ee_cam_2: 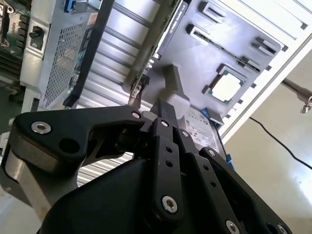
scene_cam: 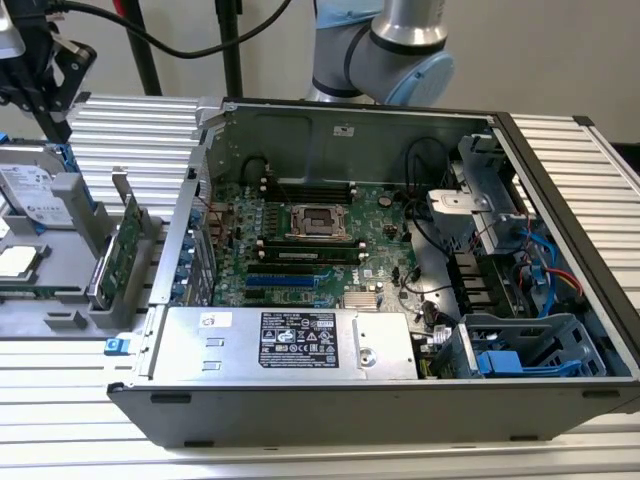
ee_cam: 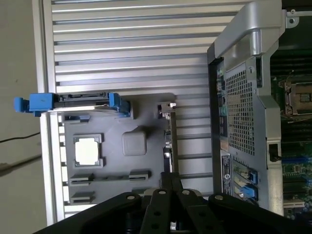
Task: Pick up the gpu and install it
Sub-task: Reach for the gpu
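**Gripper over the parts tray, gpu not yet grasped**

Exterior view: the gripper (scene_cam: 55, 115) hangs above the grey parts tray (scene_cam: 60, 322), where the gpu (scene_cam: 122, 248) stands on edge beside the open computer case (scene_cam: 330, 400). Second wrist view: its fingers (ee_cam_2: 165, 122) look pressed together and empty. First wrist view: the card lies edge-on just ahead. A sound grasp would straddle that thin edge squarely, clear of the bracket (ee_cam: 165, 106).

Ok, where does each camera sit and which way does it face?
Exterior view: off the arm, angled down into the open computer case; arm joint behind it, gpu upright in the holder tray at the exterior view's left.
First wrist view: on the wrist, looking past the gripper at tray and gpu.
Second wrist view: on the wrist, past the gripper at the tray.
Both wrist views share the tray's processor chip and the case's vented wall.
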Robot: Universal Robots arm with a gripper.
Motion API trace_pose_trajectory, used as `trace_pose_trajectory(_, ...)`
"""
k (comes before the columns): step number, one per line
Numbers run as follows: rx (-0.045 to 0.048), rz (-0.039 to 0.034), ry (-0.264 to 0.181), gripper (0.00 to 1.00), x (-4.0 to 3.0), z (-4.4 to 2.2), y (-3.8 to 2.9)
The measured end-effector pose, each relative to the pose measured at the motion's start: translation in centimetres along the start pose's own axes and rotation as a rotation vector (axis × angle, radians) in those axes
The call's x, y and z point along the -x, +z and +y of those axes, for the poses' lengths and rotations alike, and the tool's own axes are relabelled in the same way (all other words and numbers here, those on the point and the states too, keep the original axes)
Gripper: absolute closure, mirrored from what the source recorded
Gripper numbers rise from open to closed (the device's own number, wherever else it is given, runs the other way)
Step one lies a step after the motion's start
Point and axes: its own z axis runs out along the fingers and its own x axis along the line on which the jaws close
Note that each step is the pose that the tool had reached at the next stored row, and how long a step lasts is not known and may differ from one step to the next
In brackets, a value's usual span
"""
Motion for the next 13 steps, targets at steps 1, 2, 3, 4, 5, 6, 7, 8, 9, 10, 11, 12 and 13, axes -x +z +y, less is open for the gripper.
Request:
trace_pose_trajectory(1,0.0,0.0,0.0,1.0,-0.1,-0.01,-0.01)
trace_pose_trajectory(2,0.0,0.0,0.0,1.0,-0.2,-0.02,0.0)
trace_pose_trajectory(3,0.0,0.0,0.0,1.0,-0.3,-0.02,-0.01)
trace_pose_trajectory(4,0.0001,-0.0001,0.0,1.0,-0.38,-0.03,-0.01)
trace_pose_trajectory(5,0.0001,-0.0001,0.0,1.0,-0.43,-0.03,-0.01)
trace_pose_trajectory(6,0.0001,0.0,0.0,1.0,-0.45,-0.03,-0.01)
trace_pose_trajectory(7,0.0,0.0,0.0,1.0,-0.45,-0.03,-0.01)
trace_pose_trajectory(8,0.0004,0.0,0.0,1.0,-0.47,-0.03,-0.01)
trace_pose_trajectory(9,0.0008,0.0,0.0,1.0,-0.47,-0.03,-0.01)
trace_pose_trajectory(10,0.0009,0.0,0.0,1.0,-0.47,-0.03,-0.01)
trace_pose_trajectory(11,0.0009,0.0,0.0,1.0,-0.47,-0.03,-0.01)
trace_pose_trajectory(12,0.0009,0.0,0.0,1.0,-0.47,-0.03,-0.01)
trace_pose_trajectory(13,0.001,0.0001,0.0,1.0,-0.47,-0.03,-0.01)
